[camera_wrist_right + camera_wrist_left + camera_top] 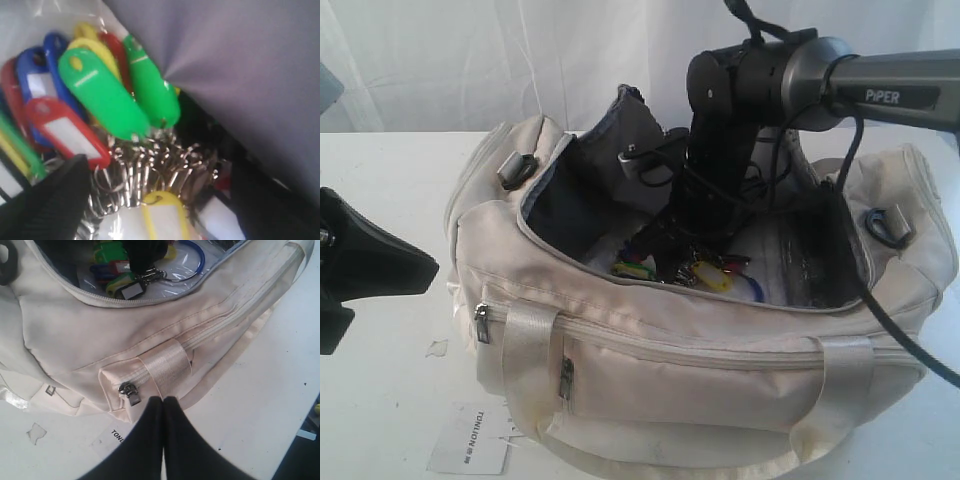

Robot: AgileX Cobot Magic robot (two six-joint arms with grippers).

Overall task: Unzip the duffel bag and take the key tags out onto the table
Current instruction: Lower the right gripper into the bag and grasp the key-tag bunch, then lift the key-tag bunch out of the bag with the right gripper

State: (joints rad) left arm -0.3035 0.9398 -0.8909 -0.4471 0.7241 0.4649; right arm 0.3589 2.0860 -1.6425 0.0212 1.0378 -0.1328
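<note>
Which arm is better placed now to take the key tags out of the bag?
Right. The right gripper is inside the unzipped duffel bag, open, with the rings of the key tags between its jaws. The left gripper is shut and outside the bag.

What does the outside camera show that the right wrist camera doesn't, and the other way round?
Only the exterior view: the whole duffel bag, unzipped on the table, a paper label, and the left end effector beside it. Only the right wrist view: the metal rings up close, between the fingers of the right end effector. Both: the coloured key tags inside the bag.
</note>
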